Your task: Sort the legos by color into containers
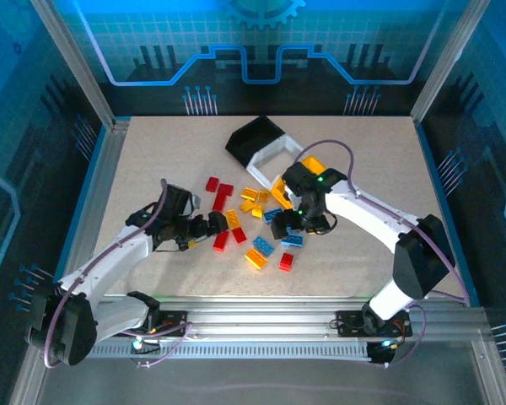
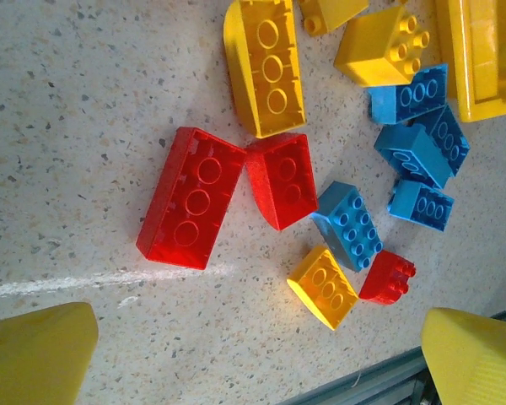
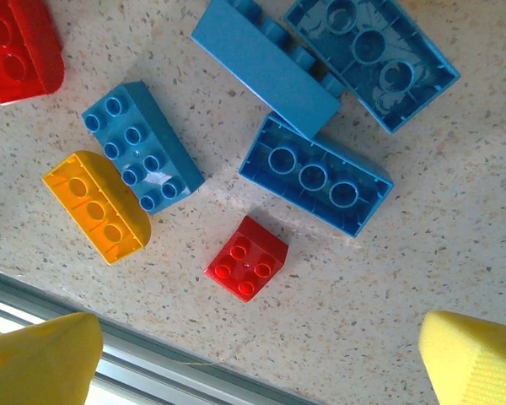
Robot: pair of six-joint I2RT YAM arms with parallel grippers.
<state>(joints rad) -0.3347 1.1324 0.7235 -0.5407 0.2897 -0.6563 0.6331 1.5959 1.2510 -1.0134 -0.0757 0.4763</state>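
Top external: where do our containers (image 1: 253, 135) sit?
— Just beyond our right gripper (image 1: 297, 221); we cannot tell their contents. Both jaws gape, left gripper (image 1: 212, 226) too, legos (image 1: 263, 246) between them.

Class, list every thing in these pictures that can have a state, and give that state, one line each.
Left gripper: open, holding nothing.
Right gripper: open, holding nothing.
Bricks: loose on the table, colours mixed, unsorted.
Black bin: looks empty.
White bin: looks empty.
Yellow bin: partly hidden, contents unclear.
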